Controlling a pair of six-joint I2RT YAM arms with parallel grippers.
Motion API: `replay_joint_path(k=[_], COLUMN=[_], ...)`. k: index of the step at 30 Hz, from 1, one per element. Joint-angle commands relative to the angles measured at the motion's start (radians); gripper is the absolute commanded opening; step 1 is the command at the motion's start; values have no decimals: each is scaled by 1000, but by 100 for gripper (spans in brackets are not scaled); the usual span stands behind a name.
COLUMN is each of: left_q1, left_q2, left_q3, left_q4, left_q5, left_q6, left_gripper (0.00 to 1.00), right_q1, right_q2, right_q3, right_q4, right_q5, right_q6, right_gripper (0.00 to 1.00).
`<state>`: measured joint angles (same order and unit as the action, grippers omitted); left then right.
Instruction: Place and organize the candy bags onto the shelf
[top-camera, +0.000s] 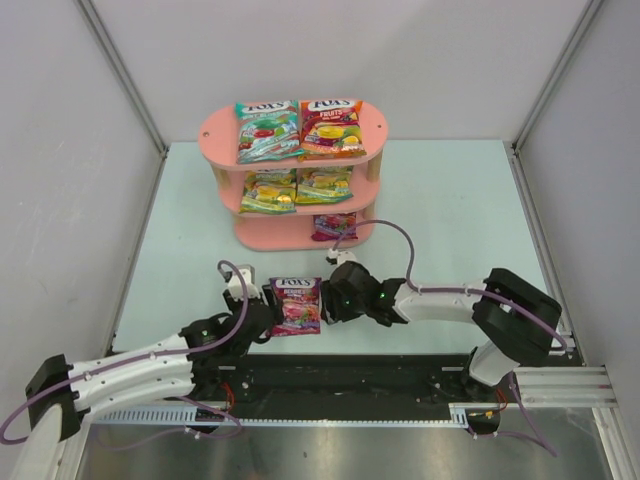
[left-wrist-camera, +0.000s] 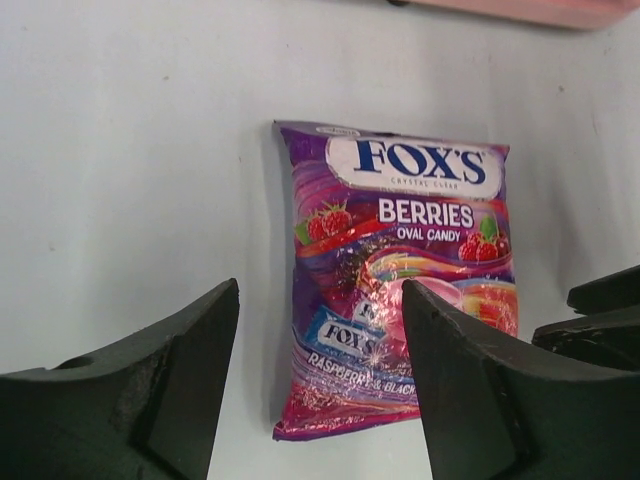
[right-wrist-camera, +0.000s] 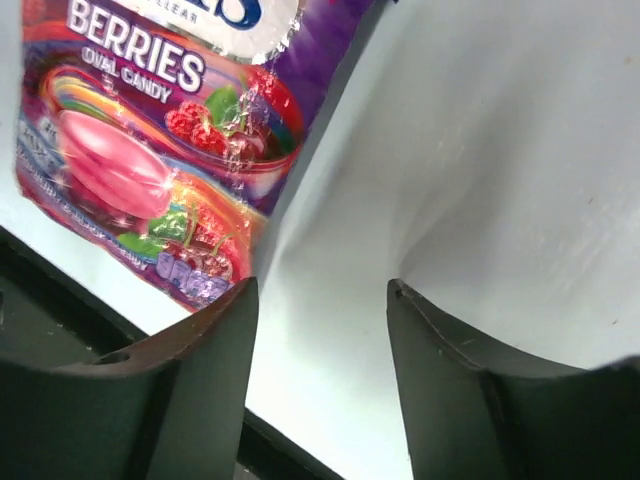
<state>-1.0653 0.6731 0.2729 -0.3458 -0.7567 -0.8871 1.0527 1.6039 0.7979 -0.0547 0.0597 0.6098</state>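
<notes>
A purple candy bag (top-camera: 296, 305) lies flat on the table between my two grippers. In the left wrist view the bag (left-wrist-camera: 400, 270) reads "FOX'S BERRIES", and my left gripper (left-wrist-camera: 318, 290) hovers open over its lower left part. My right gripper (right-wrist-camera: 322, 290) is open with only bare table between its fingers; the bag (right-wrist-camera: 150, 150) lies just beyond its left finger. The pink shelf (top-camera: 215, 128) holds a teal bag (top-camera: 267, 130) and a red-orange bag (top-camera: 331, 127) on top, two yellow-green bags (top-camera: 269, 190) in the middle and a purple bag (top-camera: 334, 226) at the bottom right.
White walls with metal posts (top-camera: 120, 75) close in the table on three sides. A black rail (top-camera: 350, 375) with the arm bases runs along the near edge. The right arm's cable (top-camera: 400, 240) loops up close to the shelf's bottom board.
</notes>
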Motion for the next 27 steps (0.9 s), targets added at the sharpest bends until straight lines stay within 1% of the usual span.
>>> replay_joint_path(k=[1, 2, 3, 4, 5, 6, 7, 8, 9, 10, 11, 12, 13, 15, 16, 19, 21, 22, 26, 27], left_q1=[-31, -45, -95, -131, -168, -230, -254, -275, -310, -327, -364, -377, -387, -420, -430, -464, -490, -496, -521, -521], left_q2=[6, 11, 17, 38, 49, 69, 88, 136, 163, 187, 244, 270, 301, 376, 397, 460, 477, 480, 468, 461], left_q3=[-24, -26, -26, -24, -23, -11, -2, 8, 37, 54, 84, 98, 107, 124, 123, 103, 107, 107, 60, 52], left_q4=[22, 8, -14, -69, -94, -119, -162, -180, -203, -260, -290, -353, -384, -458, -478, -532, -535, -532, -526, -486], left_q5=[28, 11, -13, -95, -131, -166, -215, -237, -257, -295, -312, -326, -348, -365, -369, -392, -432, -443, -457, -463], left_q6=[-58, -109, -152, -205, -299, -340, -377, -438, -469, -498, -559, -594, -675, -757, -841, -988, -1003, -1018, -1075, -1061], left_gripper=[71, 68, 68, 68, 68, 68, 68, 68, 68, 68, 68, 68, 69, 69, 69, 70, 70, 70, 70, 70], right_q1=[71, 96, 155, 183, 205, 243, 256, 271, 285, 308, 319, 326, 337, 351, 355, 362, 362, 362, 357, 356], right_q2=[-77, -79, -78, -67, -58, -47, -33, -12, 1, 8, 23, 30, 34, 42, 45, 54, 57, 60, 82, 88], right_q3=[-75, -87, -101, -126, -135, -143, -144, -146, -146, -146, -144, -147, -147, -147, -146, -155, -164, -166, -167, -167], right_q4=[119, 140, 194, 223, 258, 323, 343, 360, 396, 414, 440, 450, 457, 463, 464, 469, 483, 483, 509, 513], right_q5=[95, 182, 236, 285, 358, 388, 416, 471, 501, 531, 584, 612, 656, 701, 730, 778, 782, 784, 761, 756], right_q6=[97, 144, 174, 201, 224, 267, 287, 306, 324, 330, 331, 329, 332, 332, 329, 337, 337, 344, 341, 343], right_gripper=[60, 60, 60, 60, 60, 60, 60, 59, 60, 59, 59, 59, 59, 59, 59, 59, 58, 56, 54, 53])
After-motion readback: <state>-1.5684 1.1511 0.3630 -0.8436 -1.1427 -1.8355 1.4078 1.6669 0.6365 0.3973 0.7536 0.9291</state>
